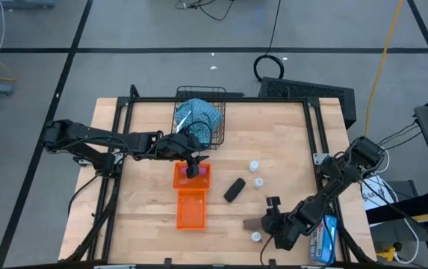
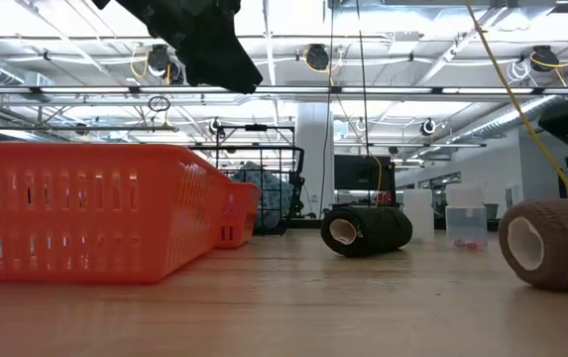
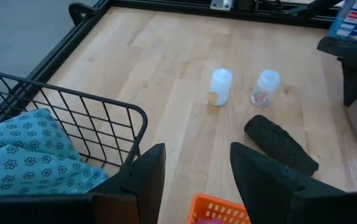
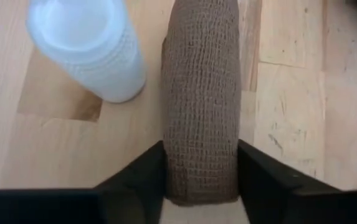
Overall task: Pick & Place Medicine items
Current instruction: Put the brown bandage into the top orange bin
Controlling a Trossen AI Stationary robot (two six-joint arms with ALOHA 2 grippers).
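Note:
My left gripper (image 1: 192,161) is open and empty above the far orange basket (image 1: 178,178), where the pink oblong (image 1: 193,172) lies. The blue patterned pouch (image 1: 199,113) lies in the black wire basket (image 1: 219,112). The black oblong (image 1: 234,189) and two white vials (image 1: 254,165) (image 1: 259,181) rest on the table; they also show in the left wrist view, the oblong (image 3: 282,147) and the vials (image 3: 220,86) (image 3: 265,87). My right gripper (image 4: 201,163) is shut on the brown bar (image 4: 200,93), beside the third vial (image 4: 88,46). My right gripper pinches the brown bar's near end by its two long sides (image 4: 178,168) between its two fingers. The fingers come from the table's right, slanting down, and lie along the bar. The bar lies flat on the table (image 4: 290,112).
A second orange basket (image 1: 191,210) stands near the front edge, just before the first. The blue-and-white printed packet (image 1: 324,239) lies at the front right by my right arm. Bare wood lies at the left and far right of the table (image 1: 146,209).

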